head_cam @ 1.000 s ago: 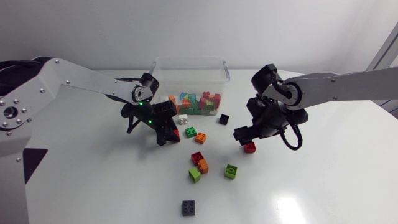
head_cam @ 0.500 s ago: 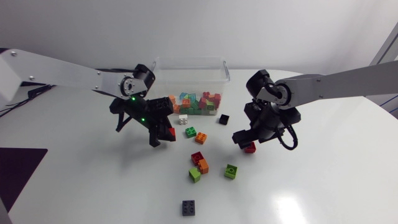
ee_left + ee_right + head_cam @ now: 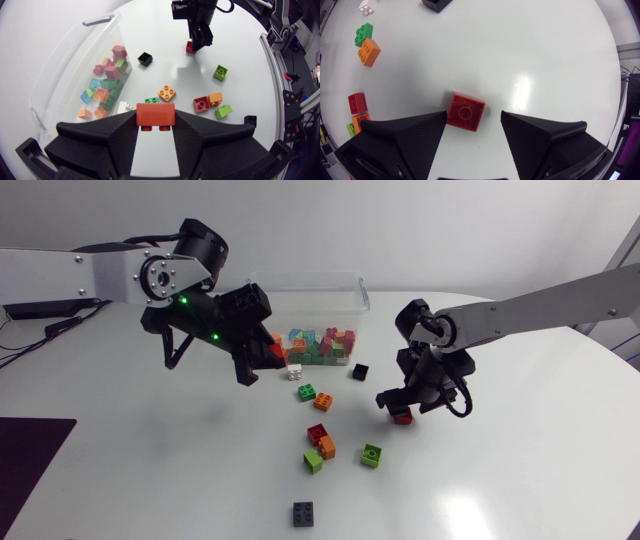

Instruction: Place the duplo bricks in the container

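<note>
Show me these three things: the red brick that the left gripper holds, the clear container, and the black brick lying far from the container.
held red brick [image 3: 155,114], left wrist view, middle of its visible face.
container [image 3: 300,274], head view, its far rim.
lone black brick [image 3: 303,513], head view, its studded top.

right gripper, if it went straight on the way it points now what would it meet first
The red brick, which lies directly ahead between the open fingers of the right gripper. Past the brick there is only the table. How much gap remains above the brick is unclear.
</note>
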Action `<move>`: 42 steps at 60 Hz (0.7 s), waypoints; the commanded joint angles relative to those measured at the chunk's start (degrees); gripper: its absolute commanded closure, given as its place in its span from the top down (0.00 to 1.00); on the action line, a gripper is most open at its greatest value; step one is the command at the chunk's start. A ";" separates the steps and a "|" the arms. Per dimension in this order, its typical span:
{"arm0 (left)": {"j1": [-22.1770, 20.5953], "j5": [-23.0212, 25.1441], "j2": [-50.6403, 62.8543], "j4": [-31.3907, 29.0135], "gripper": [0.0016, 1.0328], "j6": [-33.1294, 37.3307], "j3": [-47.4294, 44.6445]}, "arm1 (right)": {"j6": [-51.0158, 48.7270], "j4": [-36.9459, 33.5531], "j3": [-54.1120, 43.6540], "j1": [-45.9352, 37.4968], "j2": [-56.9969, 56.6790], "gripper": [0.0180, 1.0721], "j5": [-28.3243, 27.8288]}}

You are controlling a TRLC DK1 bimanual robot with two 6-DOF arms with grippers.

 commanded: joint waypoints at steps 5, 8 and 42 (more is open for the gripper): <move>0.21 -0.63 -2.24 4.33 0.23 -6.12 -1.11 | 1.93 -0.60 1.69 0.15 2.21 0.69 0.36; 0.56 -0.90 -2.33 6.79 0.23 -8.15 -0.93 | 2.01 -0.52 1.86 0.24 2.39 0.65 0.27; 5.04 -5.91 5.14 27.18 0.23 -22.12 5.92 | 0.26 0.36 1.60 0.41 -1.83 0.36 0.36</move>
